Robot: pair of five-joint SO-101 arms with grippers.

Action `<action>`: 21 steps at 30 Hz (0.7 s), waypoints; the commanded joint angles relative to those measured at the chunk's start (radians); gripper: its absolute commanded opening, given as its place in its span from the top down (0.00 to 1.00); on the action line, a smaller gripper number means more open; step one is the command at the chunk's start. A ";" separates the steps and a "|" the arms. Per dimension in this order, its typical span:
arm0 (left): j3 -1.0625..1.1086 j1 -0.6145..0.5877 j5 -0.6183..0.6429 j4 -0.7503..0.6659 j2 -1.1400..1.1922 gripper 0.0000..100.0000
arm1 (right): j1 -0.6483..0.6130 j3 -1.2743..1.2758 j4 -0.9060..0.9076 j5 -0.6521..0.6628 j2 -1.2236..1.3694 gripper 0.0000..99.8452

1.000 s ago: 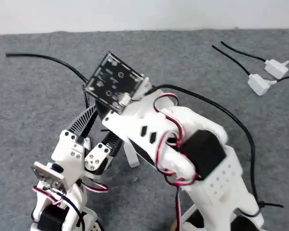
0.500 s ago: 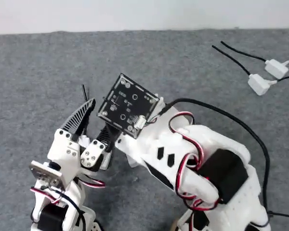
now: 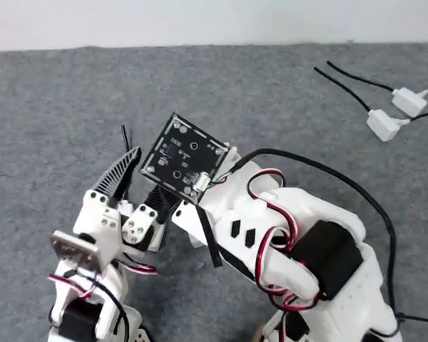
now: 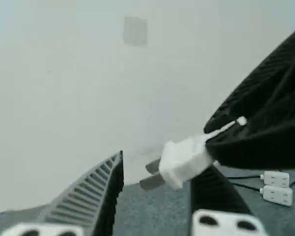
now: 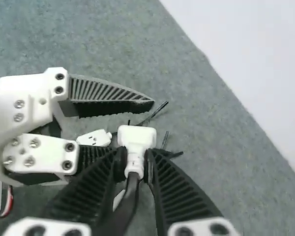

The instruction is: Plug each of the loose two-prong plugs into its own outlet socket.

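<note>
My right gripper [image 5: 135,156] is shut on a white two-prong plug [image 5: 136,137], and the plug's black cable runs back between the fingers. In the left wrist view that plug [image 4: 184,160] hangs in the air with its prongs out, pinched by the right arm's black fingers [image 4: 265,123]. My left gripper [image 4: 160,169] is open, and the plug sits just beyond the gap between its fingers. Two white outlet sockets [image 3: 383,125] [image 3: 409,102] lie on the grey mat at the far right.
The right arm's wrist board [image 3: 185,160] covers the right gripper's tips from above. A short black cable end [image 3: 123,135] lies on the mat beyond the left gripper. A small white piece [image 5: 93,137] sits by the left gripper's lower finger. Black leads run off from the sockets.
The right arm has drawn back toward the near side, bringing the plug up to the left gripper. The long cable across the far left of the mat is gone from there.
</note>
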 commanded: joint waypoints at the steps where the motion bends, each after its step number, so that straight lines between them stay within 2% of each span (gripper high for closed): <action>1: 0.047 0.038 -0.006 -0.020 -0.012 0.81 | 0.001 -0.006 -0.030 -0.003 -0.015 0.99; 6: 0.122 0.153 -0.011 -0.020 -0.012 0.81 | 0.038 -0.005 -0.053 -0.006 0.015 0.99; 11: 0.127 0.161 -0.074 0.020 -0.012 0.81 | 0.094 -0.003 -0.045 -0.005 0.059 0.99; 15: 0.139 0.087 -0.160 0.138 -0.012 0.81 | 0.140 0.005 -0.045 -0.037 0.119 0.99; 18: 0.183 -0.037 -0.203 0.135 -0.012 0.81 | 0.196 0.035 -0.051 -0.161 0.189 0.99; 21: 0.205 -0.150 -0.212 0.100 -0.012 0.81 | 0.262 0.066 -0.054 -0.210 0.285 0.99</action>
